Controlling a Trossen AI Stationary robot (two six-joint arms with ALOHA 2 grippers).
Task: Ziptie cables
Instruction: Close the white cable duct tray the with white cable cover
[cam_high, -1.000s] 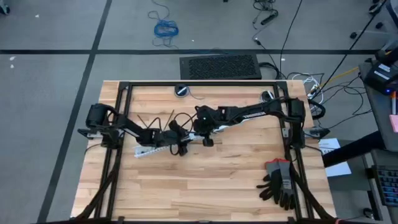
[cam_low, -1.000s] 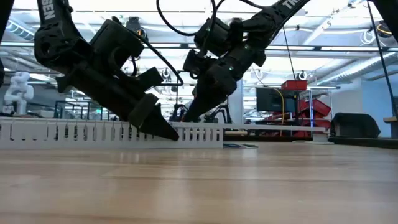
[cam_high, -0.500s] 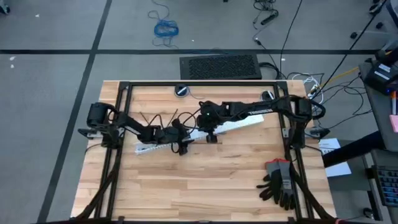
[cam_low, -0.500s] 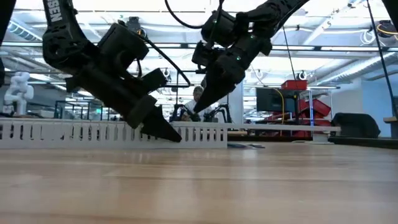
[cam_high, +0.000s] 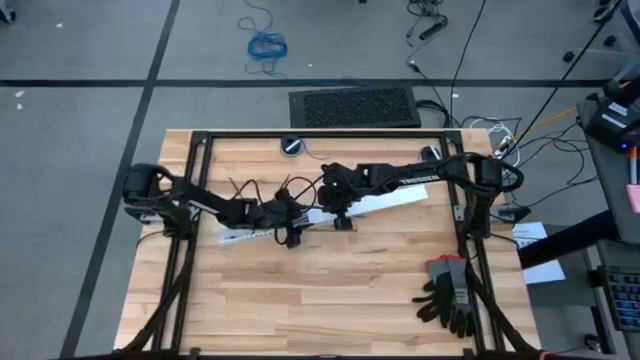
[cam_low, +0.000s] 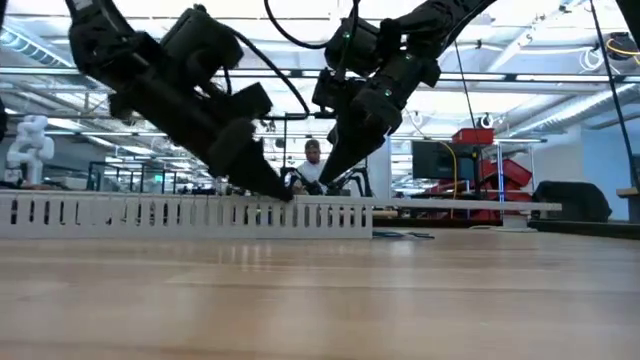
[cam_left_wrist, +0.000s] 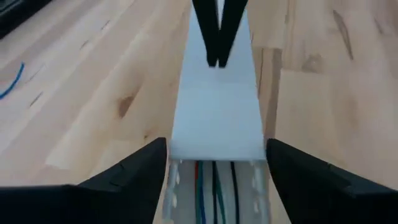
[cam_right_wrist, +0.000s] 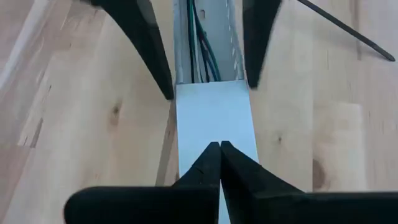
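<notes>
Wooden table (cam_high: 330, 290) with a black frame, both arms meeting near its middle, toward the far edge. White slotted duct (cam_low: 150, 214) lying flat on the table, running from the left-centre toward the right, with a plain white lid (cam_right_wrist: 214, 118) covering its right-hand stretch. Cables (cam_left_wrist: 208, 190) inside the open channel of the duct: blue, greenish, red and dark wires visible in the left wrist view, ends running under the lid; same wires seen in the right wrist view (cam_right_wrist: 202, 46) beyond the lid's edge. Left gripper (cam_high: 284, 222) at the duct's uncovered part, fingers (cam_left_wrist: 134, 177) spread wide, one on each side of the duct just where the lid ends; contact with the duct walls not determinable. Right gripper (cam_right_wrist: 219, 149) over the lid's centre line, fingers pressed together tip to tip, nothing between them; tips at or just above the lid surface, contact not determinable. One thin dark tail sticking out from the left arm above the table. Pair of dark gloves (cam_high: 448, 290) near the right front corner of the table. Person (cam_low: 313, 165) visible far behind the table in the low view.
</notes>
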